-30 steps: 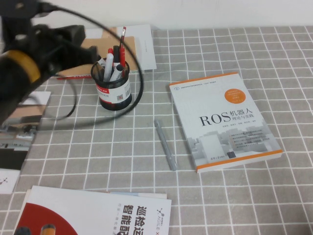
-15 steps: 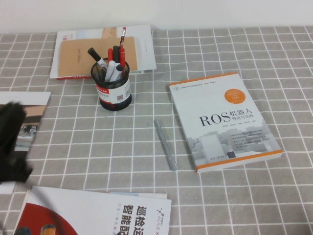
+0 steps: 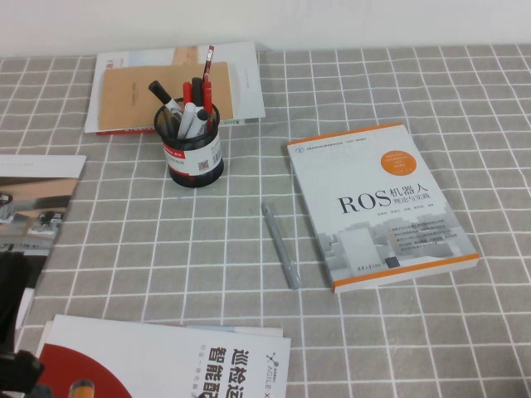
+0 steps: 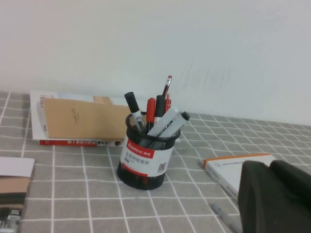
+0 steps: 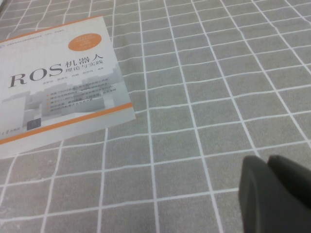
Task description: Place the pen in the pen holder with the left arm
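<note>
Start at the left gripper [image 4: 274,196]: in its wrist view you see only a dark rounded mass at the picture's edge, and you cannot tell how far its fingers stand apart; nothing shows in its hold. In the high view the left arm [image 3: 12,319] is a black shape at the near left edge of the table, well apart from the pen holder [image 3: 196,157].

Right gripper [image 5: 277,194]: two dark lobes lie touching at the picture's edge, above bare checked tablecloth [image 5: 204,87]; whether they are clamped is not clear. It holds nothing that you can see.

The pen [image 3: 184,119] stands in the pen holder, white body leaning among the red and black pens [image 3: 202,93]; in the left wrist view it [image 4: 163,122] tilts across the cup's mouth [image 4: 148,145].

The slim grey pen [image 3: 280,245] lies flat on the cloth, just beside the ROS book [image 3: 377,203]. A tan booklet stack [image 3: 145,87] lies behind the holder. A red-and-white magazine [image 3: 166,361] sits at the near edge.
</note>
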Robot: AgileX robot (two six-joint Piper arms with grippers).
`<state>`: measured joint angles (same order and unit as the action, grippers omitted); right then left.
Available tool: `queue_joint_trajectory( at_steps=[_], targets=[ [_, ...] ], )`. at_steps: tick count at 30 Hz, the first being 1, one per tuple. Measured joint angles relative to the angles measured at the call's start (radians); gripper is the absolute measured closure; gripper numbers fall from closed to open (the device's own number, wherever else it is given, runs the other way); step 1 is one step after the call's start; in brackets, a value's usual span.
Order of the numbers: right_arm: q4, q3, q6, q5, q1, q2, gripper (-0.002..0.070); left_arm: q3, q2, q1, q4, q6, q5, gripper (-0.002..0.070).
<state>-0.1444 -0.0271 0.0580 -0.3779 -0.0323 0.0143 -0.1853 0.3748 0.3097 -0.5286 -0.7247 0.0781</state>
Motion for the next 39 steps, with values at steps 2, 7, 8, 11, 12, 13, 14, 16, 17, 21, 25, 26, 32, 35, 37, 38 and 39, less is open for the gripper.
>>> queue_joint_trajectory(
  at_steps=[2, 7, 8, 11, 12, 13, 14, 16, 17, 21, 25, 26, 32, 35, 37, 38, 39],
  targets=[
    [0.000, 0.000, 0.000, 0.000, 0.000, 0.000, 0.0691, 0.000, 0.000, 0.000, -0.002, 0.000, -0.007, 0.0675],
    [0.000, 0.000, 0.000, 0.000, 0.000, 0.000, 0.0691, 0.000, 0.000, 0.000, -0.015, 0.002, -0.014, 0.0675],
    [0.000, 0.000, 0.000, 0.000, 0.000, 0.000, 0.0691, 0.000, -0.001, 0.000, -0.015, 0.015, -0.021, 0.0675],
    [0.000, 0.000, 0.000, 0.000, 0.000, 0.000, 0.0691, 0.000, -0.032, 0.000, 0.105, 0.142, -0.094, 0.0675],
    [0.000, 0.000, 0.000, 0.000, 0.000, 0.000, 0.0691, 0.000, -0.049, -0.007, 0.163, 0.203, -0.124, 0.0675],
    [0.000, 0.000, 0.000, 0.000, 0.000, 0.000, 0.0691, 0.000, -0.074, -0.020, 0.238, 0.304, -0.166, 0.0675],
    [0.000, 0.000, 0.000, 0.000, 0.000, 0.000, 0.0691, 0.000, -0.104, -0.039, 0.308, 0.372, -0.190, 0.0675],
    [0.000, 0.000, 0.000, 0.000, 0.000, 0.000, 0.0691, 0.010, -0.157, -0.078, 0.403, 0.508, -0.209, 0.0675],
    [0.000, 0.000, 0.000, 0.000, 0.000, 0.000, 0.0691, 0.018, -0.200, -0.111, 0.458, 0.569, -0.209, 0.0675],
    [0.000, 0.000, 0.000, 0.000, 0.000, 0.000, 0.0691, 0.073, -0.334, -0.207, 0.559, 0.697, -0.195, 0.0675],
    [0.000, 0.000, 0.000, 0.000, 0.000, 0.000, 0.0691, 0.136, -0.383, -0.253, 0.597, 0.725, -0.191, 0.0675],
    [0.000, 0.000, 0.000, 0.000, 0.000, 0.000, 0.0691, 0.155, -0.383, -0.256, 0.603, 0.725, -0.191, 0.0675],
    [0.000, 0.000, 0.000, 0.000, 0.000, 0.000, 0.0691, 0.207, -0.383, -0.258, 0.644, 0.725, -0.236, 0.0675],
    [0.000, 0.000, 0.000, 0.000, 0.000, 0.000, 0.0691, 0.210, -0.383, -0.258, 0.648, 0.737, -0.295, 0.0675],
    [0.000, 0.000, 0.000, 0.000, 0.000, 0.000, 0.0691, 0.210, -0.383, -0.258, 0.648, 0.754, -0.347, 0.0675],
    [0.000, 0.000, 0.000, 0.000, 0.000, 0.000, 0.0691, 0.210, -0.383, -0.258, 0.648, 0.758, -0.379, 0.0675],
    [0.000, 0.000, 0.000, 0.000, 0.000, 0.000, 0.0691, 0.210, -0.383, -0.258, 0.648, 0.760, -0.405, 0.0675]
  ],
)
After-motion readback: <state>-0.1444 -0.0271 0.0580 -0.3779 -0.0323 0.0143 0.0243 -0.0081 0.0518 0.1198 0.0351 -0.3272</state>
